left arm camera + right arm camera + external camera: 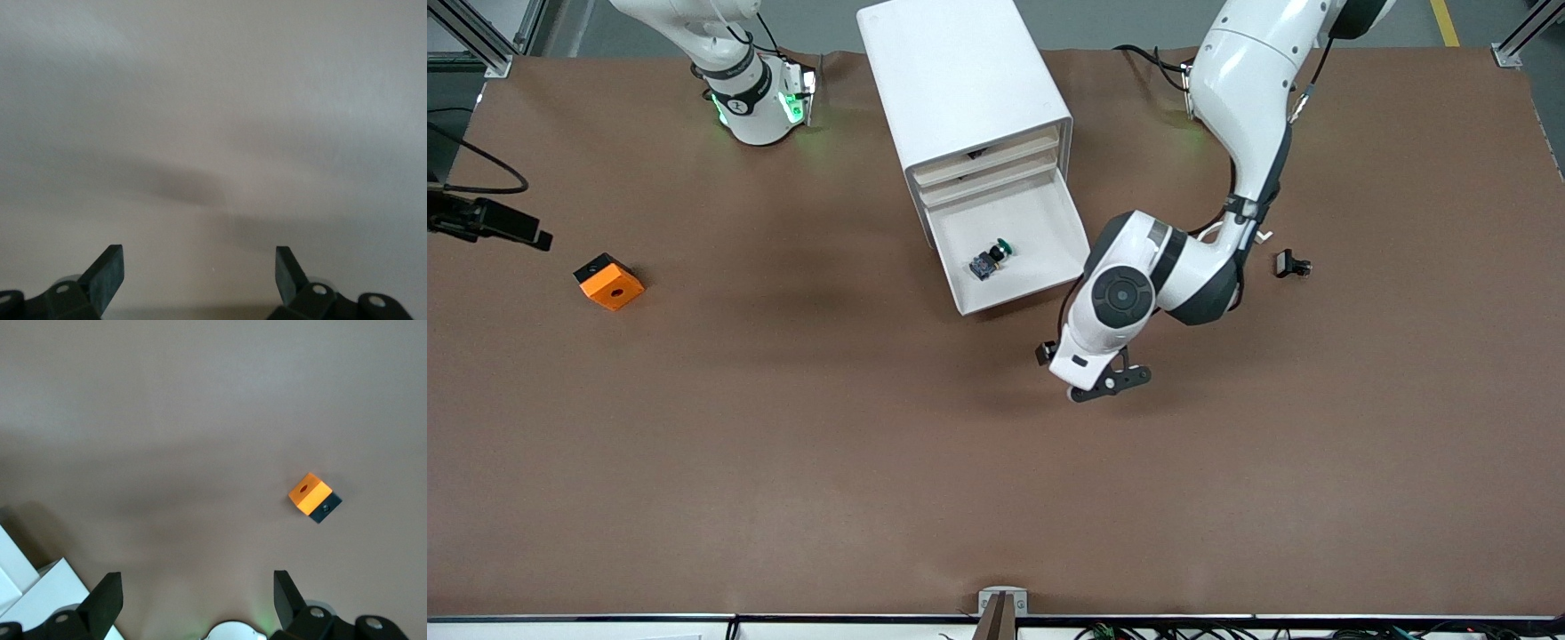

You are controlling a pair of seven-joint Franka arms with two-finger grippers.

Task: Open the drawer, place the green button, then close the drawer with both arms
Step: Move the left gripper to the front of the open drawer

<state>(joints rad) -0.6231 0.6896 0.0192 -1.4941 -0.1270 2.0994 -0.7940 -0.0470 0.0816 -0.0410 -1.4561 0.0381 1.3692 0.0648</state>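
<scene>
Left tool (199, 280) open; button (991, 260) in drawer (1049, 227), front view only.

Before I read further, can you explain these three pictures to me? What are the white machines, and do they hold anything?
They are two robot arms at a brown table. The big picture looks down from across it; the other two come from cameras on each wrist. The left gripper hangs open over bare table, near the open drawer of the cabinet. The button lies in that drawer. The right gripper, also open, waits above the table, seeing an orange cube. A small black part lies toward the left arm's end. Nothing is held.
</scene>
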